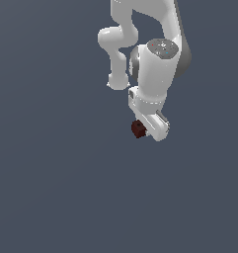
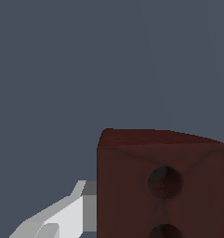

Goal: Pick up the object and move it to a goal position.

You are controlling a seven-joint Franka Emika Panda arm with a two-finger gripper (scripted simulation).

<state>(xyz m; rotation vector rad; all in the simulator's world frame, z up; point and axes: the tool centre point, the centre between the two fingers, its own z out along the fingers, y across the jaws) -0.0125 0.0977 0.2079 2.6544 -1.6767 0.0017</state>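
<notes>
Gripper (image 1: 141, 129) was clamped snug on block (image 1: 138, 128), one finger (image 2: 81, 209) flat against its side, two dark holes on facing side. Block sat at gripper's 9 o'clock in exterior view. White arm (image 1: 155, 69) hung down from 12. Plain grey floor (image 1: 51, 188) all round, plenty room.

No words, nos. or signs to read in either pic. The block (image 2: 146, 186) has just two round holes on one side, no letters. The white arm (image 1: 152, 74) shows tiny dots, too small to read.
</notes>
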